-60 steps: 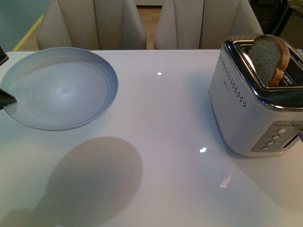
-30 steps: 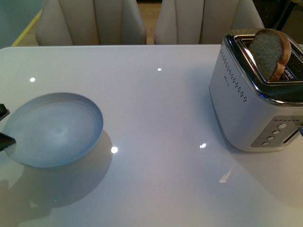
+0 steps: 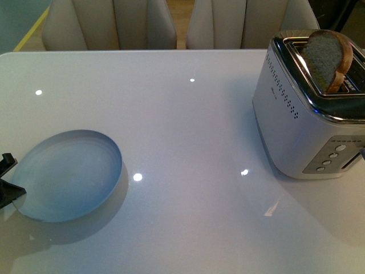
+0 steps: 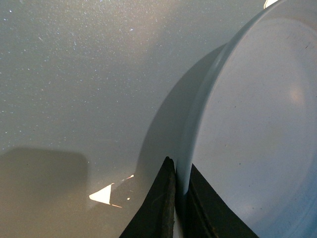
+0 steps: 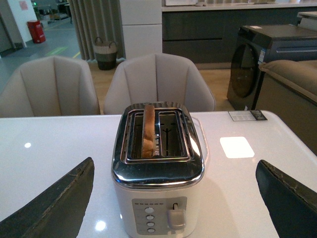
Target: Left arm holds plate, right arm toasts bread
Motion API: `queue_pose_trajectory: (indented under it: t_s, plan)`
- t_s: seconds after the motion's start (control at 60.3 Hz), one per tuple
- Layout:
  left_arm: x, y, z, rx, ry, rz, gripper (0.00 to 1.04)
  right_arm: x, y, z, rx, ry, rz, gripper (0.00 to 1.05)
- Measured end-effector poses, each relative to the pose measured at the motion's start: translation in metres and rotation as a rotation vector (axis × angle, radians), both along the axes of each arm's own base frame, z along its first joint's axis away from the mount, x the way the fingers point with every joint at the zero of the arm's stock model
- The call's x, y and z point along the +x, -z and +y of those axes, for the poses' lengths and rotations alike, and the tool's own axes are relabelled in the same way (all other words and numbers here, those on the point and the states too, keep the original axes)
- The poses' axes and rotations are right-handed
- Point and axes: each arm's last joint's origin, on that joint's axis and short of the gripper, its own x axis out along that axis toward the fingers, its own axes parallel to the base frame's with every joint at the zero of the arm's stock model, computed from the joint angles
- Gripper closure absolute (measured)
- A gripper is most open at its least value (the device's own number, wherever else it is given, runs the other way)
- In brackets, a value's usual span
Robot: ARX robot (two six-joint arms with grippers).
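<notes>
The pale blue-grey plate (image 3: 68,174) sits low over the white table (image 3: 188,131) at the near left; I cannot tell whether it touches. My left gripper (image 3: 8,184) is shut on its left rim. In the left wrist view the gripper (image 4: 179,169) pinches the plate (image 4: 247,124) edge between both black fingers. The bread (image 3: 326,54) stands upright in one slot of the silver toaster (image 3: 302,120) at the right, its top sticking out. In the right wrist view my right gripper (image 5: 174,166) is open, its fingers wide apart on either side of the toaster (image 5: 157,168), short of it. The bread (image 5: 147,130) shows edge-on.
The toaster's lever (image 5: 176,218) and several round buttons (image 5: 148,218) face my right gripper. Two beige chairs (image 3: 108,25) (image 3: 239,23) stand behind the table's far edge. A card (image 5: 246,115) lies on the table beyond the toaster.
The left gripper has brought the plate down from high at the far left to low over the near-left table. The toaster and bread have stayed in place.
</notes>
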Motion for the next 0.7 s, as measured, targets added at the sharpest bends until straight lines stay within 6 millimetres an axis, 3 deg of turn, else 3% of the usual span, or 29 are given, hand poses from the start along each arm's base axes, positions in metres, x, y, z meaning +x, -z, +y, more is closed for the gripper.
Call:
queue_pose_trajectory:
  t_s: [0.547, 0.697]
  plan:
    - [-0.0012, 0.0046, -0.0034, -0.002, -0.010, -0.019, 1.02, 0.0000, 0.0000, 0.0000, 0.000, 0.000, 0.000, 0.09]
    - [-0.0013, 0.0047, -0.0057, -0.010, -0.015, -0.015, 0.77, 0.0000, 0.0000, 0.0000, 0.000, 0.000, 0.000, 0.09]
